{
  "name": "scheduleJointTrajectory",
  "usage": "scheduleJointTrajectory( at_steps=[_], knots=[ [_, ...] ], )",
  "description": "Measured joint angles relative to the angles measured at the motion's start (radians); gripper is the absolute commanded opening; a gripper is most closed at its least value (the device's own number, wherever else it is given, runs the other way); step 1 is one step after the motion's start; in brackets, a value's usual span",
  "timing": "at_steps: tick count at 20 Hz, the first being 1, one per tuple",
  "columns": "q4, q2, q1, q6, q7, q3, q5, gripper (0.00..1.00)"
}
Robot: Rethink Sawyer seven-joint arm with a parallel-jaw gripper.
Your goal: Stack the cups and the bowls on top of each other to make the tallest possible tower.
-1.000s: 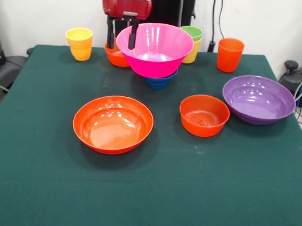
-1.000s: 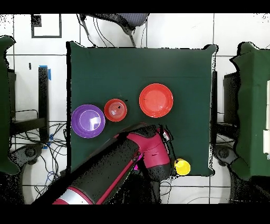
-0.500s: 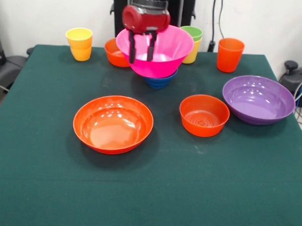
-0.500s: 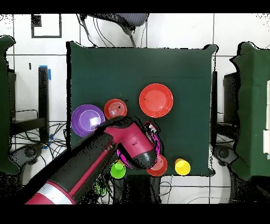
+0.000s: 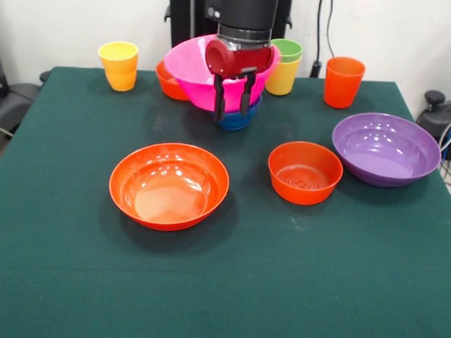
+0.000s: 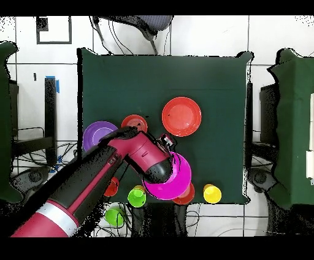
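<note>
The big pink bowl [image 5: 203,75] rests on the small blue bowl [image 5: 235,122] at the back of the table and leans toward the left. My gripper [image 5: 232,105] hangs open just in front of the pink bowl's near wall, fingertips level with the blue bowl and holding nothing. Behind the pink bowl peeks a small orange bowl [image 5: 168,82]. A wide orange bowl [image 5: 169,185], another small orange bowl [image 5: 305,172] and the purple bowl [image 5: 385,149] sit nearer. A yellow cup [image 5: 119,65], a green cup [image 5: 287,49] nested in a yellow cup [image 5: 281,79], and an orange cup [image 5: 343,82] line the back.
From above, my arm [image 6: 104,184] crosses over the purple bowl [image 6: 93,132] and part of the pink bowl [image 6: 175,181]. The wide orange bowl [image 6: 181,116] lies mid-table. Chairs and cables surround the green table [image 6: 122,80].
My gripper has swung from the pink bowl's left rim across to its near front and come down lower. The pink bowl has shifted left on the blue bowl.
</note>
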Motion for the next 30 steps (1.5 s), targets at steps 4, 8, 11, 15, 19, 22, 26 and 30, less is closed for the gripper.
scheduleJointTrajectory(
  at_steps=[4,8,11,15,19,22,26,30],
  knots=[
    [-0.019,0.025,0.000,0.000,0.010,-0.009,0.001,1.00],
    [-0.030,0.044,0.000,0.000,0.010,-0.016,0.004,1.00],
    [-0.032,0.053,0.000,0.000,0.010,-0.020,0.006,1.00],
    [-0.032,0.059,0.000,0.000,0.010,-0.022,0.011,1.00],
    [-0.032,0.060,0.000,0.000,0.010,-0.024,0.018,1.00],
    [-0.032,0.060,0.000,0.000,0.010,-0.026,0.020,1.00],
    [-0.032,0.060,0.000,0.000,0.010,-0.026,0.020,1.00],
    [-0.032,0.059,-0.001,0.000,0.010,-0.026,0.025,1.00]
  ],
)
